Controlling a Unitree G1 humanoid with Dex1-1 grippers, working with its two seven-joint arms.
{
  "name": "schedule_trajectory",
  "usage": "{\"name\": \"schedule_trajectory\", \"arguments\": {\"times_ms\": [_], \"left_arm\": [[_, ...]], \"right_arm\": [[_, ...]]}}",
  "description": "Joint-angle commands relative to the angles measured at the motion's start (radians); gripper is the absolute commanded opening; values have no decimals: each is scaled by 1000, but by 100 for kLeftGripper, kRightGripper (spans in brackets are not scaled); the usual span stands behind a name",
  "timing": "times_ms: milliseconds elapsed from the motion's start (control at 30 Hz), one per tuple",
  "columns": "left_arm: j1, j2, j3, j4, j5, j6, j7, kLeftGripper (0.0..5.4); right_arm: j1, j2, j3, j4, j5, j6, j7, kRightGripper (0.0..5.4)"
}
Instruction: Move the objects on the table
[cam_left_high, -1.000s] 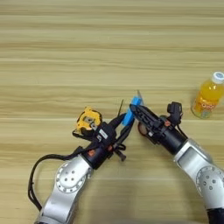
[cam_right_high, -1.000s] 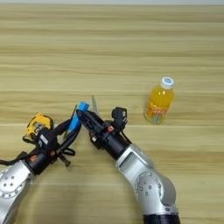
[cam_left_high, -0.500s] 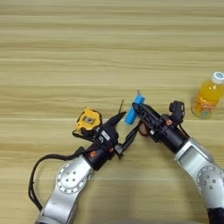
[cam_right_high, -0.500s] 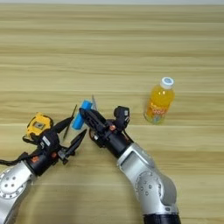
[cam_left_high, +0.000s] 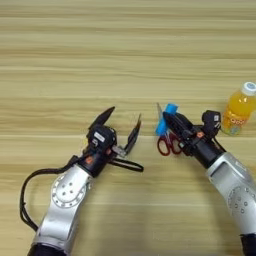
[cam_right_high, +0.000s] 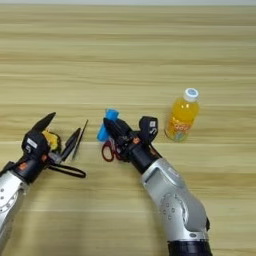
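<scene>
A small flat blue bar (cam_left_high: 166, 118) sits near the middle of the light-wood table (cam_left_high: 125, 60), clamped around its middle between the two black fingers of the robot's right gripper (cam_left_high: 168, 121). Thin and rigid by its look, the bar should be light and easy to carry, though its smooth faces could slide in a loose pinch; a grip across the flat sides, as here, suits it best.

Just beneath it lie silver scissors with red handles (cam_left_high: 167, 142), blades pointing away from the robot and partly hidden behind the bar and gripper. They are stiff metal, low to the wood, and probably best taken at the handle loops.

To the right stands an orange-drink bottle (cam_right_high: 182, 116) with a white cap, upright and apart from the arm; round and likely slick, it would want a hold around the body.

The left gripper (cam_left_high: 120, 128) is to the left, fingers spread wide and empty. A small yellow object (cam_right_high: 51, 139) shows just behind it in the right eye view.
</scene>
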Motion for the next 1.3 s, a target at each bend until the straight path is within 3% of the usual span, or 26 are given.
{"name": "schedule_trajectory", "arguments": {"times_ms": [33,167,467,767,1000,1300], "left_arm": [[-39,6,73,35,-13,0,52,461],[-77,5,161,89,-13,-4,131,503],[-101,-5,220,159,4,-28,203,540],[-90,-14,220,161,13,-32,231,540],[-81,-15,217,156,23,-26,251,540],[-73,-15,214,145,24,-22,258,540]], "right_arm": [[-12,-22,-16,-24,-38,-17,-31,141],[-9,-39,-25,-32,-69,-20,-58,141],[15,-93,-50,-78,-127,-24,-94,141],[38,-178,-101,-46,-206,49,-168,141],[26,-186,-72,38,-260,97,-193,141],[7,-178,-36,113,-297,96,-175,140]]}}
